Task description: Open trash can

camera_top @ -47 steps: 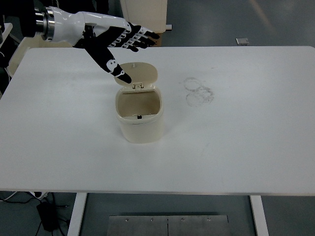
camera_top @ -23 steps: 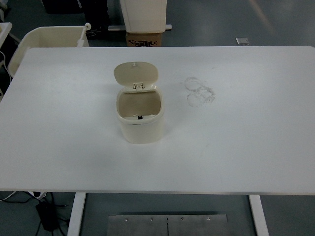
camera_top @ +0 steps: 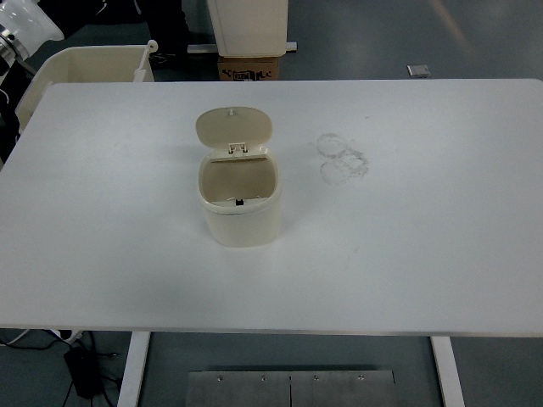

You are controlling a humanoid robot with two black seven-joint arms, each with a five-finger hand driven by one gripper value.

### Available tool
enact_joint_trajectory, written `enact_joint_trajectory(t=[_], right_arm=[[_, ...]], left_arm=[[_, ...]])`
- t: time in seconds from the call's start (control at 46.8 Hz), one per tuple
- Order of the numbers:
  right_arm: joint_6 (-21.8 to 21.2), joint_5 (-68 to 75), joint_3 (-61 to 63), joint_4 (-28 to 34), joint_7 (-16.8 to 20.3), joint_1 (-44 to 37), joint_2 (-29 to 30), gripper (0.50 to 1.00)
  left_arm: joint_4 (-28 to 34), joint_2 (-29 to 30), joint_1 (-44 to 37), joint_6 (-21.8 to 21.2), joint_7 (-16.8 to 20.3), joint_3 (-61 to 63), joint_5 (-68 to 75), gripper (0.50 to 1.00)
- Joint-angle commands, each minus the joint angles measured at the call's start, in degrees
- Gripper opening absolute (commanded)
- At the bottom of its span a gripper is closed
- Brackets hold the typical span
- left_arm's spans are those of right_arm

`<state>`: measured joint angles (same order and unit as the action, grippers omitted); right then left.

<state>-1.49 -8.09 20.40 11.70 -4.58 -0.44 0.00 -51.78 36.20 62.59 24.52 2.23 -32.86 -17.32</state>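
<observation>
A small cream trash can (camera_top: pixel 241 208) stands on the white table (camera_top: pixel 424 246), a little left of the middle. Its lid (camera_top: pixel 234 127) is flipped up and back on its hinge, and the inside of the can shows, with nothing in it that I can see. Only the white wrist of my left arm (camera_top: pixel 27 20), with its metal ring and black parts next to it, shows at the top left corner, far from the can; its fingers are out of the picture. My right arm is not in view.
A cream bin (camera_top: pixel 85 61) stands behind the table's far left corner. A cardboard box (camera_top: pixel 246 68) and a white cabinet (camera_top: pixel 248 24) stand behind the far edge. Faint ring marks (camera_top: pixel 343 158) lie on the table to the right of the can.
My left hand, which hovered over the open lid a second ago, has pulled away up and to the left, mostly out of the picture. The can stays open and in place.
</observation>
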Motion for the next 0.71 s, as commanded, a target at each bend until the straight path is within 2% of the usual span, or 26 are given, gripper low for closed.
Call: enact_joint_trajectory(t=[0.0,0.086,0.321,0.535,0.684], right_arm=[[0.0,0.0,0.0,0.0,0.0,0.0,0.0,0.993],[0.0,0.0,0.0,0.0,0.0,0.0,0.0,0.993],[0.0,-0.1,0.2,0.0,-0.1,0.0,0.0,0.993],[-0.1,0.0,0.3,0.0,0.0,-0.3,0.0,0.993],[-0.1,0.2,0.5,0.0,0.0,-0.3,0.0,0.993]], left_arm=[[1.5,-1.7,-2.4,0.1,0.0,-2.2,-0.1,1.0],[4.1,-3.7,-4.7,0.1,0.1,-4.5,-0.1,1.0],[17.8,-13.8,-9.1,1.8,0.1,-12.2,0.0,1.0],[24.9,-21.7,-13.5,2.7,0.2,-16.5,-0.1,1.0],[28.1,-24.8,-14.2,2.8,0.2,-18.4,0.0,1.0]])
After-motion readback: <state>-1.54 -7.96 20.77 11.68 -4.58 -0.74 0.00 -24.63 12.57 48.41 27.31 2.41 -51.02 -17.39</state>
